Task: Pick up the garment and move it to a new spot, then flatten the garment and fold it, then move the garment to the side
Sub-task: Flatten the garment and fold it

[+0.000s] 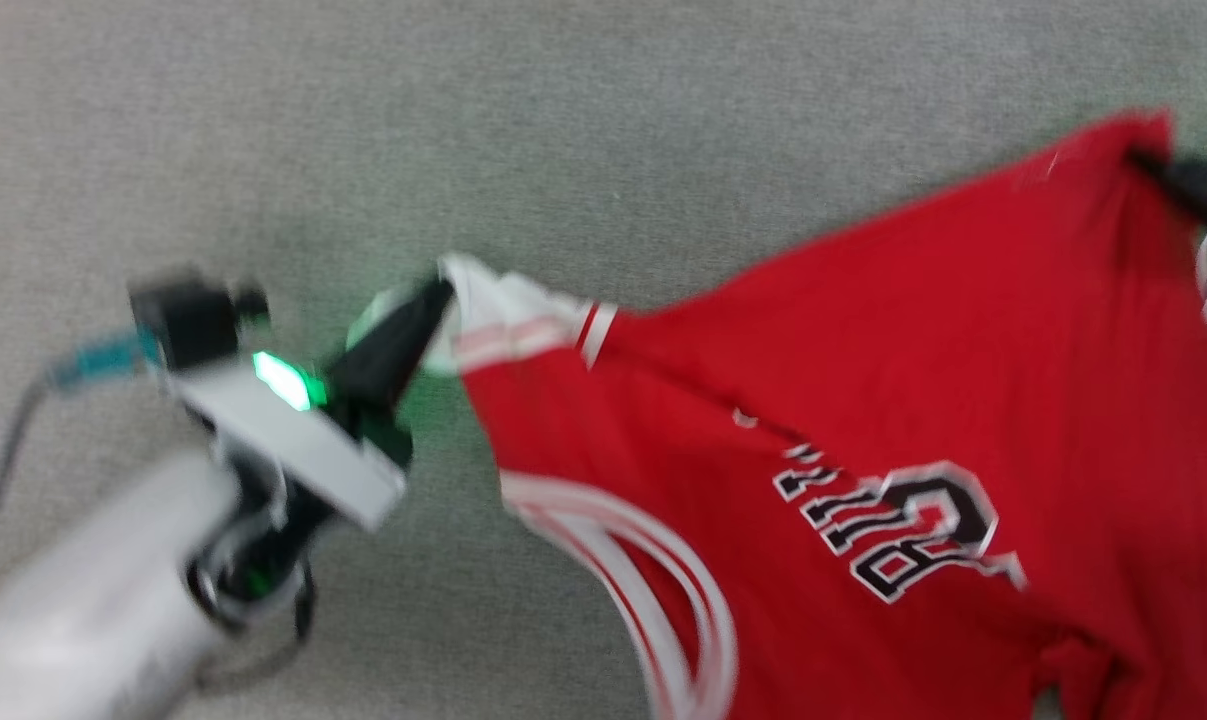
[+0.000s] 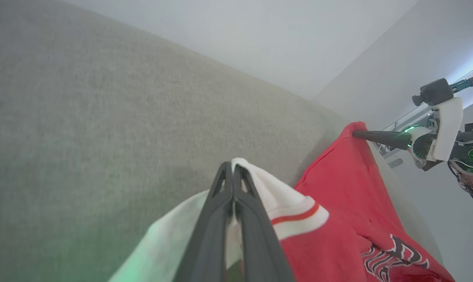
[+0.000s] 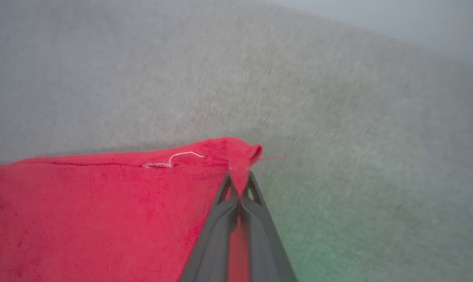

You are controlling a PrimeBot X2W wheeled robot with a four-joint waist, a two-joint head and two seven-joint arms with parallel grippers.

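the garment [image 1: 863, 400] is held stretched: its white sleeve [image 2: 283, 199] is pinched by the left tool [image 2: 232, 169], its red corner [image 3: 240, 150] by the right tool [image 3: 240, 181].

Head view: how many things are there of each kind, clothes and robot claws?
Red garment: 1
Grippers: 2 (left gripper, right gripper, each shut on the garment)
Total: 3

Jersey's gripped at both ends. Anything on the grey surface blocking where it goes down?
Nothing visible. The left gripper pinches a white sleeve, the right gripper a red corner of the garment, over the grey surface.
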